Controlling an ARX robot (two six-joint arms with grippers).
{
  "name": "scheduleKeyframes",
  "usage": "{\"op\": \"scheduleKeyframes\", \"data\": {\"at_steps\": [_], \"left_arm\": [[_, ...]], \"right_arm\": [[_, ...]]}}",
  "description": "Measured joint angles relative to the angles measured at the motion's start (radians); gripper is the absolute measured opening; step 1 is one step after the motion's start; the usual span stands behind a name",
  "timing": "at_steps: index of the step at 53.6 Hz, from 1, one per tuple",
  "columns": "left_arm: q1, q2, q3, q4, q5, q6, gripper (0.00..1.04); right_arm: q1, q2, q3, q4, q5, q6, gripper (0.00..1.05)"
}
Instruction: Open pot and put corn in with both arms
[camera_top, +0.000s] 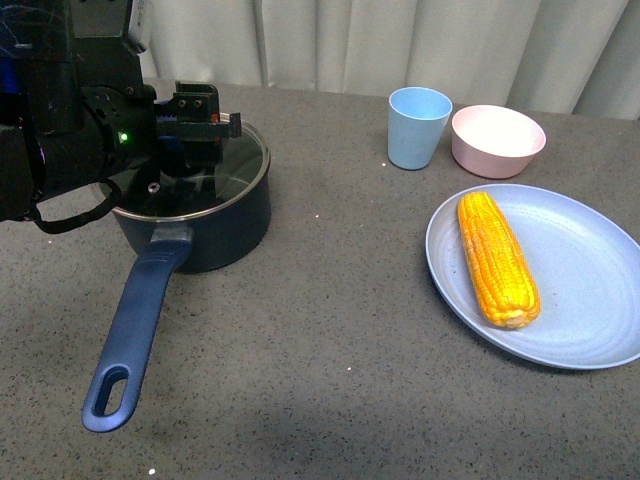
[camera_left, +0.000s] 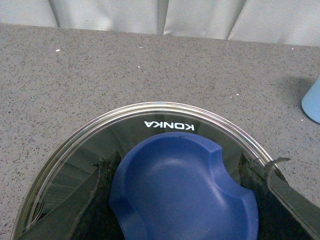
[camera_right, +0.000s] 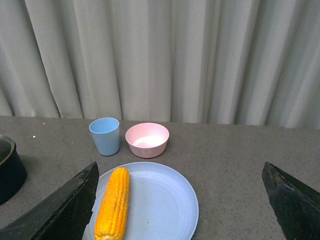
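Observation:
The navy pot (camera_top: 215, 232) stands at the left of the table, its long handle (camera_top: 135, 335) pointing toward me. The glass lid (camera_top: 225, 175) lies on it. My left gripper (camera_top: 195, 135) is closing on the lid's blue knob (camera_left: 182, 192), its fingers (camera_left: 102, 200) on both sides of it. The corn (camera_top: 497, 258) lies on a blue plate (camera_top: 585, 290) at the right; it also shows in the right wrist view (camera_right: 114, 204). My right gripper (camera_right: 180, 205) is open and empty, above and in front of the plate (camera_right: 160, 205); it is outside the front view.
A light blue cup (camera_top: 418, 127) and a pink bowl (camera_top: 497, 140) stand behind the plate. Grey curtains hang along the table's far edge. The pot's edge (camera_right: 10, 167) shows at one side of the right wrist view.

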Motion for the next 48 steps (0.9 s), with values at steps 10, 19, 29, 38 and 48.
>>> {"op": "scheduleKeyframes", "data": {"at_steps": [10, 19, 29, 38, 48], "left_arm": [[0.002, -0.06, -0.016, -0.017, 0.0, 0.005, 0.63], [0.063, -0.18, -0.037, -0.013, 0.006, -0.014, 0.63], [0.247, -0.199, -0.096, 0.031, 0.029, -0.021, 0.63], [0.389, -0.107, -0.13, 0.136, 0.063, -0.017, 0.63], [0.42, -0.017, -0.128, 0.227, 0.098, -0.019, 0.63]], "right_arm": [[0.0, 0.0, 0.0, 0.0, 0.0, 0.0, 0.96], [0.0, 0.0, 0.0, 0.0, 0.0, 0.0, 0.96], [0.0, 0.0, 0.0, 0.0, 0.0, 0.0, 0.96], [0.0, 0.0, 0.0, 0.0, 0.0, 0.0, 0.96], [0.0, 0.0, 0.0, 0.0, 0.0, 0.0, 0.96]]}}
